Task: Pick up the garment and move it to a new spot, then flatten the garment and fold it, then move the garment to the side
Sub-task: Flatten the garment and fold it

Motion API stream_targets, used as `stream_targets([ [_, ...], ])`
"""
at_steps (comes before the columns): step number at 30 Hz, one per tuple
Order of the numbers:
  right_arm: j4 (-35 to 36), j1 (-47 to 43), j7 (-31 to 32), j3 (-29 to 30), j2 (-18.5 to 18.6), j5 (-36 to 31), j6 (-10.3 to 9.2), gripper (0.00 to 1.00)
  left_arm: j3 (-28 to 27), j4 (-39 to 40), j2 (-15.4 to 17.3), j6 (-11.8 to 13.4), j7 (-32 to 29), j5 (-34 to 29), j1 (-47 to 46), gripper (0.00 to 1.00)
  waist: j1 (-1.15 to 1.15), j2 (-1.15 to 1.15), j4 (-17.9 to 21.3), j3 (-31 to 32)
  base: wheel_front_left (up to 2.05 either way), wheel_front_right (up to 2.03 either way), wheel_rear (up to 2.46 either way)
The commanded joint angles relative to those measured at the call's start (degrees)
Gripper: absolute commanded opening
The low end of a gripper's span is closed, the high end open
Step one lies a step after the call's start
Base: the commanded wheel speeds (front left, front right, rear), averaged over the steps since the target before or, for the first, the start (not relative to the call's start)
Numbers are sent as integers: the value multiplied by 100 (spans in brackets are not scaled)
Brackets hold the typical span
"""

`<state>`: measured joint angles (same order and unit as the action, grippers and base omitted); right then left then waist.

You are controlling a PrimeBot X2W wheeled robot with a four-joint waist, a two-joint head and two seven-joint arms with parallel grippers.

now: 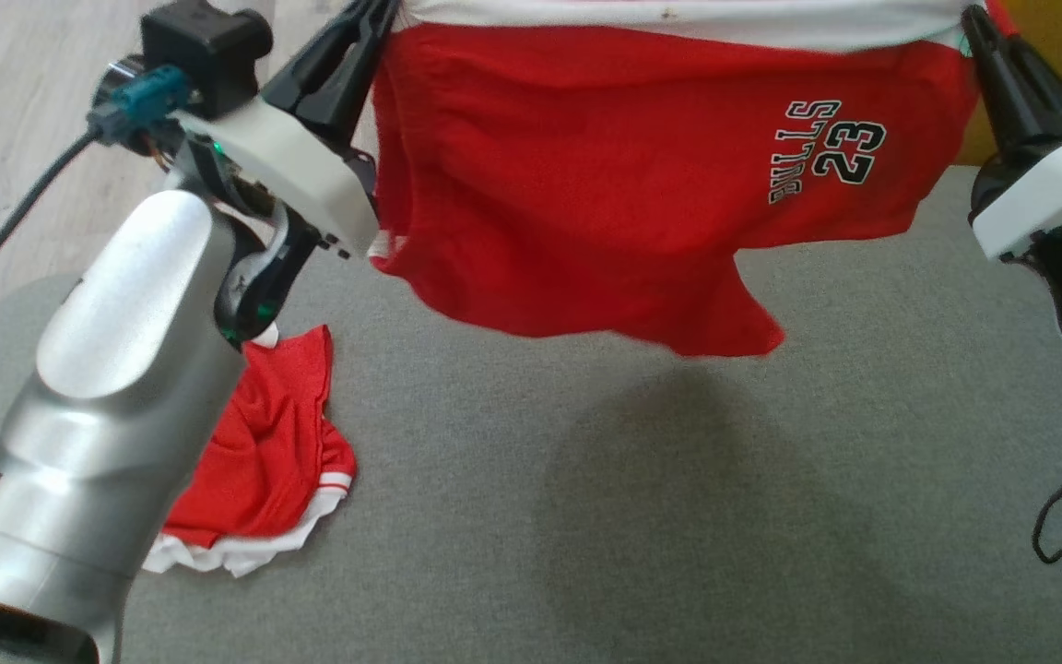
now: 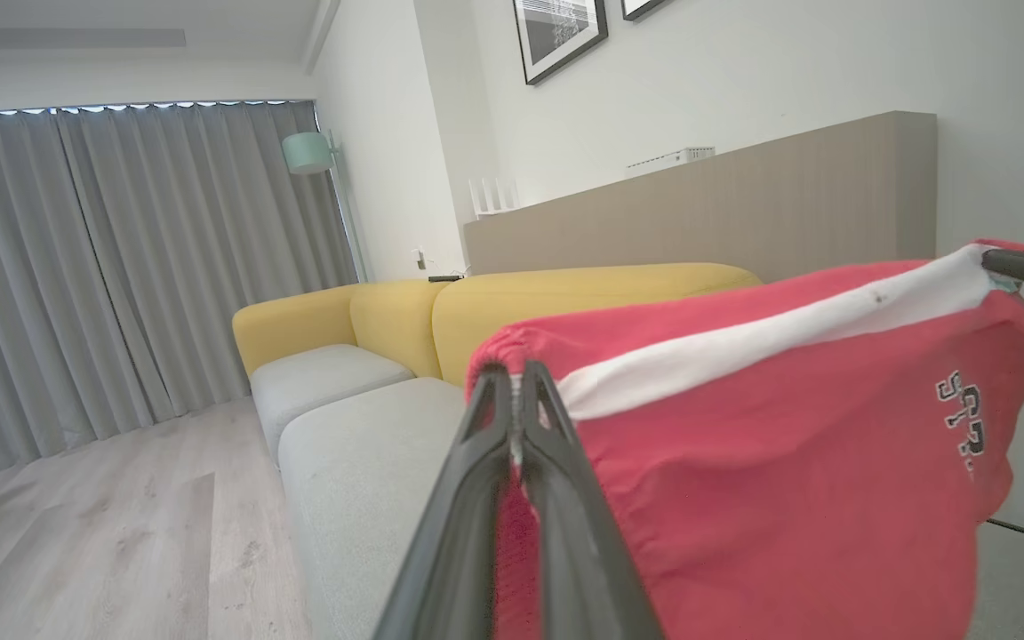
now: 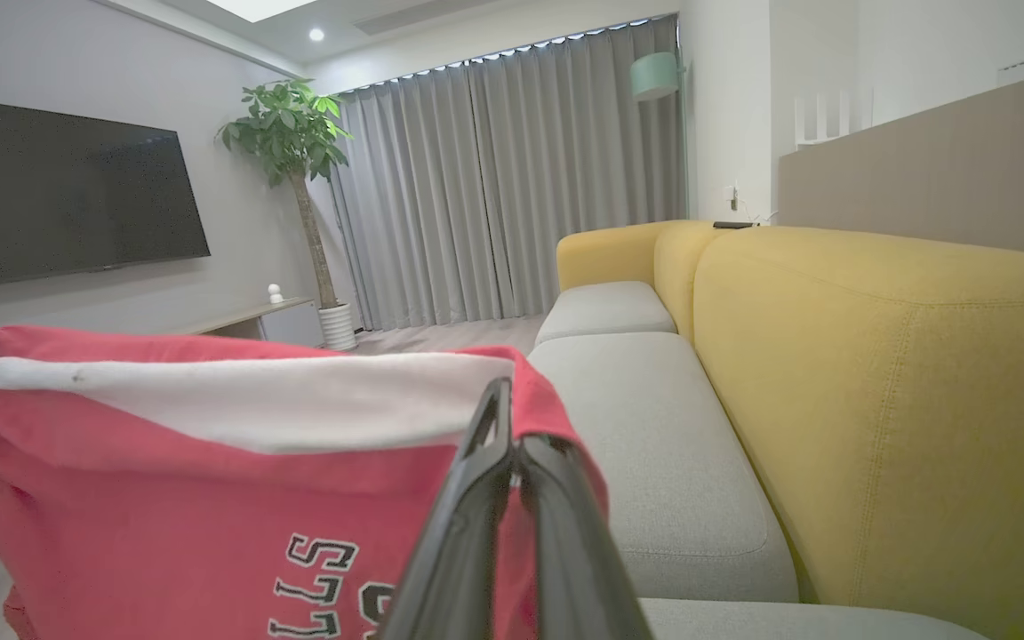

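Red shorts hanging, white waistband, "BULLS 23" on one leg

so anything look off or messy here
Two things. A second red garment lies crumpled on the grey cushion beside the left arm, not folded. The held shorts, pinched by the left gripper and right gripper, carry a small dark speck on the white waistband.

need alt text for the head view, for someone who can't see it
The left gripper and right gripper hold red Bulls 23 shorts stretched between them by the white waistband, hanging above a grey sofa seat. A second red and white garment lies crumpled on the seat at lower left, partly behind the left forearm.
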<state>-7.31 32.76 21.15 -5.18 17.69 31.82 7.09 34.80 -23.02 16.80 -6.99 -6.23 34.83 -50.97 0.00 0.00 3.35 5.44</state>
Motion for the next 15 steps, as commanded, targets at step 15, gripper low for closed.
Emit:
stream_targets([
  [15,134,904,213,-193,264,-325,40,0,57,126,726,-31,-609,168,-712,0,0,0,152,-1237,0,0,0],
])
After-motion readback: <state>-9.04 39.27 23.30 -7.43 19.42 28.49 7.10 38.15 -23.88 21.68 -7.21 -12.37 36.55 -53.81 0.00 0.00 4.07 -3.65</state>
